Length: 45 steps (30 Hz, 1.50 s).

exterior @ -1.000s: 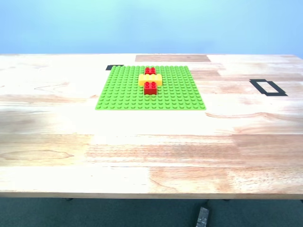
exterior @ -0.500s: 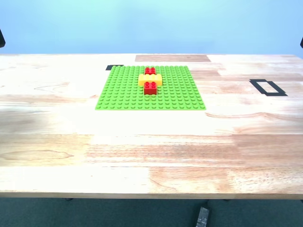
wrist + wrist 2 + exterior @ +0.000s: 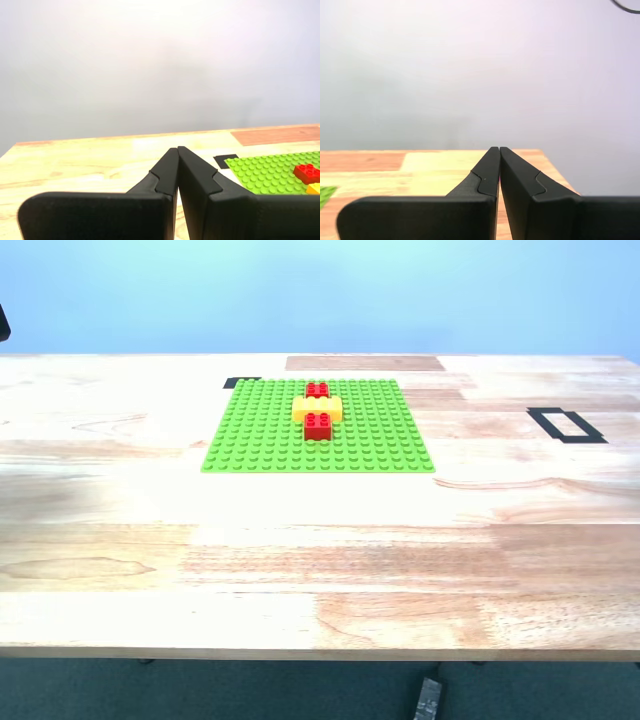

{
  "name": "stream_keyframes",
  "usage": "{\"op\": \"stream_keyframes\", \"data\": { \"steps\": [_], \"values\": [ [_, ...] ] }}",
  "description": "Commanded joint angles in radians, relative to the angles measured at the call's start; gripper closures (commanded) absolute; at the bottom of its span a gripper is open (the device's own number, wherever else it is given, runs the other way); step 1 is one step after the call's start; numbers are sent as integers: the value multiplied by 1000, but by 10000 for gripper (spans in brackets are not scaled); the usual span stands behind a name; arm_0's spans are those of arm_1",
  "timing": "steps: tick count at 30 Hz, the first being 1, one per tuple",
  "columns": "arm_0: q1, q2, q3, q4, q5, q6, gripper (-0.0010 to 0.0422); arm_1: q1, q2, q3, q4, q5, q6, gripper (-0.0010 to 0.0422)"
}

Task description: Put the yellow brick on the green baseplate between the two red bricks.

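Observation:
The green baseplate (image 3: 318, 427) lies flat on the wooden table in the exterior view. On it the yellow brick (image 3: 317, 408) sits crosswise between the two red bricks, one behind it (image 3: 317, 390) and one in front (image 3: 318, 425), all touching in a line. My first gripper (image 3: 177, 149) is shut with nothing in it, raised well off the table; a corner of the baseplate (image 3: 272, 172), one red brick (image 3: 308, 172) and a bit of the yellow brick (image 3: 314, 189) show beyond it. My second gripper (image 3: 499, 148) is also shut and empty, high above the table.
A black tape rectangle (image 3: 566, 425) marks the table at the exterior view's right. A small black tape patch (image 3: 241, 382) lies by the baseplate's far corner, and a darker wood panel (image 3: 364, 363) lies behind it. A dark arm part (image 3: 3, 322) shows at the exterior view's left edge.
The dark arm part at the exterior view's right edge, seen half a second ago, has left the picture. The bricks and baseplate have not moved.

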Motion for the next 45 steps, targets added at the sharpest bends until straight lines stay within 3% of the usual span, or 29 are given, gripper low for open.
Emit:
{"op": "stream_keyframes", "data": {
  "steps": [1,10,17,45],
  "values": [
    [0,0,0,-5,0,2,413,-37,1,-3,-3,-87,0,413],
    [0,1,4,-26,8,1,413,-42,3,-2,-10,-114,15,413],
    [0,6,5,-30,8,0,413,-42,27,29,-102,-129,11,413],
    [0,17,5,-29,8,0,412,-42,98,29,-99,-129,23,413]
  ]
}}
